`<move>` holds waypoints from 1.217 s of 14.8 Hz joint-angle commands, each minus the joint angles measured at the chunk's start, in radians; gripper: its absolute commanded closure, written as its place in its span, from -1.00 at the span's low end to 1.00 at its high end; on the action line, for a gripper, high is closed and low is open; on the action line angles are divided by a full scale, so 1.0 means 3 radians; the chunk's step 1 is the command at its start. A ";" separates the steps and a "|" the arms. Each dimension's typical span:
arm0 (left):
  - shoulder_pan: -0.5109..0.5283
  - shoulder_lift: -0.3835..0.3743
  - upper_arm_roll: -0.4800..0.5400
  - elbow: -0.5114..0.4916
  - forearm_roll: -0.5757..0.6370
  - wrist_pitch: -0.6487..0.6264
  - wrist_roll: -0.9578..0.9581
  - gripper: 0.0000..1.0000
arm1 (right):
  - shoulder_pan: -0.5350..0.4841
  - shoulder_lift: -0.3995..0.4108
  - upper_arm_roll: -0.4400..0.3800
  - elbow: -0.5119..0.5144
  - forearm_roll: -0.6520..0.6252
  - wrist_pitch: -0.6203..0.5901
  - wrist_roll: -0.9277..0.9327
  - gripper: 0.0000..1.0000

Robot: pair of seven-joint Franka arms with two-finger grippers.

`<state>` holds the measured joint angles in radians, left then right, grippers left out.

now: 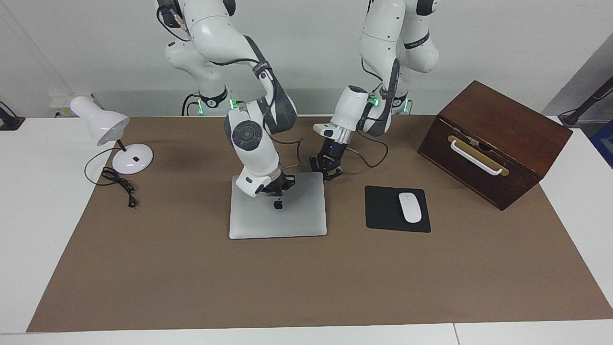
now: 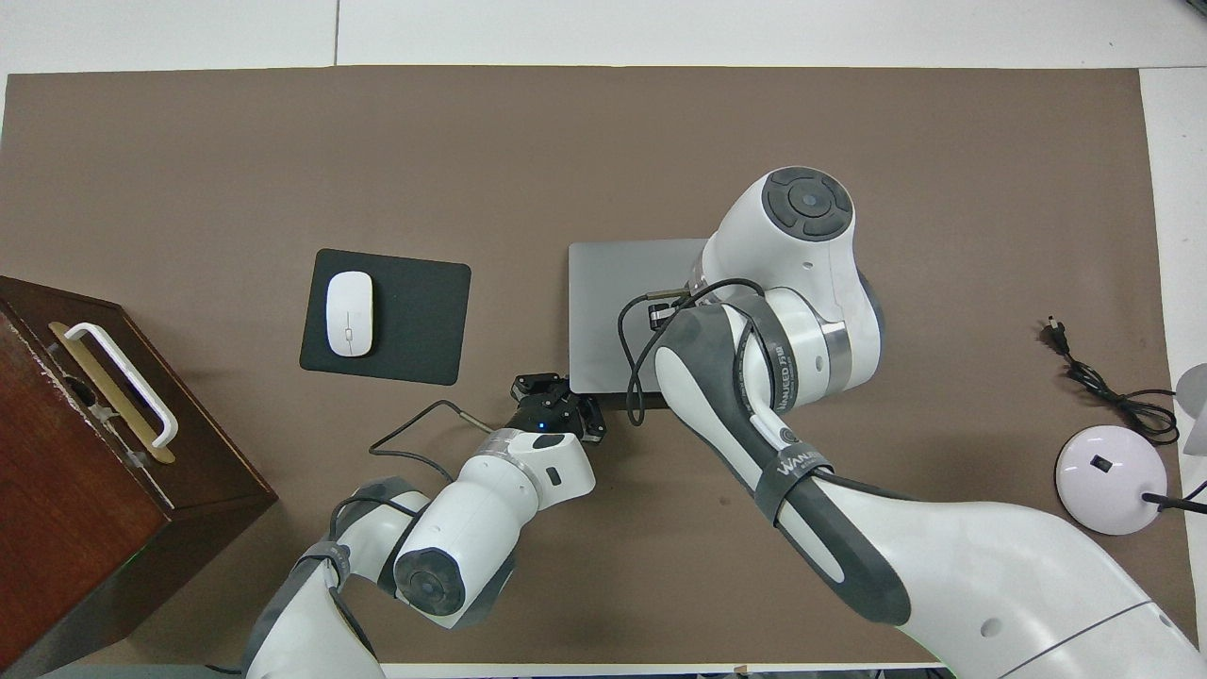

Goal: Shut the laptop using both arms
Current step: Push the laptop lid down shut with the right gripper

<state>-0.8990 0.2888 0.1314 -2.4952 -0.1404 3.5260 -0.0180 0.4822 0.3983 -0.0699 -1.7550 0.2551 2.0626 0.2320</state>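
The silver-grey laptop [image 1: 287, 218] lies flat on the brown mat with its lid down and the dark apple logo facing up. It also shows in the overhead view [image 2: 613, 283], partly covered by the right arm. My right gripper [image 1: 279, 185] rests on the lid just on the robots' side of the logo; in the overhead view it is hidden under its own arm. My left gripper [image 1: 327, 170] is low at the laptop's corner nearest the robots, toward the left arm's end, and also shows in the overhead view [image 2: 556, 401].
A black mouse pad [image 1: 383, 211] with a white mouse [image 1: 410, 207] lies beside the laptop toward the left arm's end. A dark wooden box [image 1: 493, 139] with a white handle stands past it. A white desk lamp [image 1: 127, 155] and its cable [image 1: 119, 184] are at the right arm's end.
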 commanded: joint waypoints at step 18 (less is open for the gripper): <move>-0.0015 -0.0129 0.0048 -0.0186 -0.0064 -0.0075 -0.0098 1.00 | -0.0615 -0.0498 -0.0033 0.0788 -0.0624 -0.1127 -0.0334 1.00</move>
<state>-0.8987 0.2799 0.1352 -2.5061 -0.1437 3.5252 -0.0374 0.3197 0.3089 -0.0896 -1.5117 0.1262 1.7613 0.1531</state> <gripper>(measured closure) 0.991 0.991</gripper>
